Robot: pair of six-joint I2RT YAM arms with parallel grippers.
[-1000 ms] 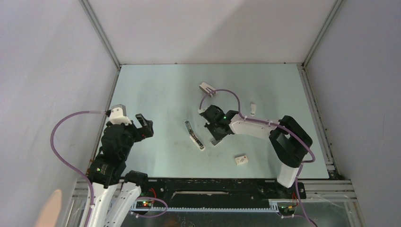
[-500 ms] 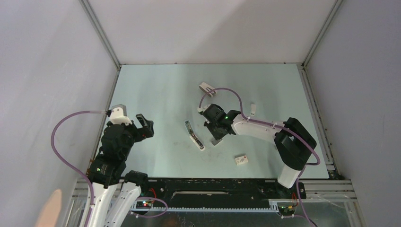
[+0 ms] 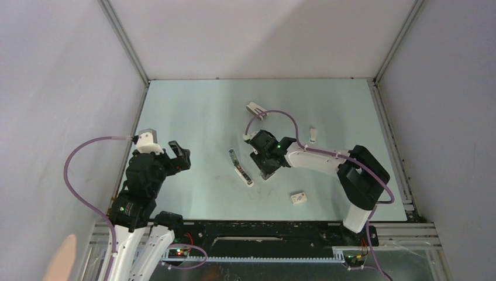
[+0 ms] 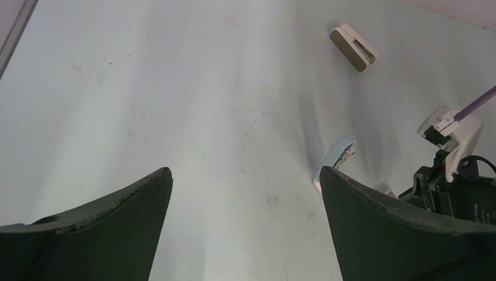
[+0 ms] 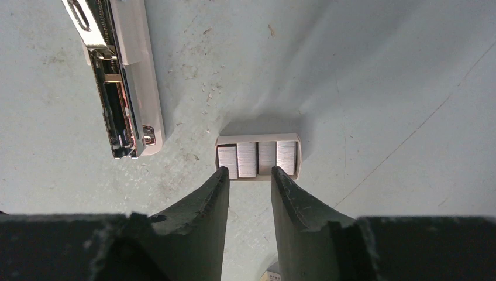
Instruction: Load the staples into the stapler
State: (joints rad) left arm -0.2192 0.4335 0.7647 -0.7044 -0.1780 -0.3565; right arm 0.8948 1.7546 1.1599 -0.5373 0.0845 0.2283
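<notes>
Right wrist: right fingers [image 5: 215, 196] slightly parted, empty, tips at staples [image 5: 257, 158]; left fingers [image 4: 137, 202] spread wide, empty.

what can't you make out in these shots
- Staples: top view, partly covered by the right fingers; only the right wrist view shows them clearly.
- Stapler: far end cut off by the right wrist view's top edge; in the left wrist view a left finger hides part.
- Whether the right fingertips touch the staples' tray: they cover its near edge.
- Small white item: too small to identify, top view.
</notes>
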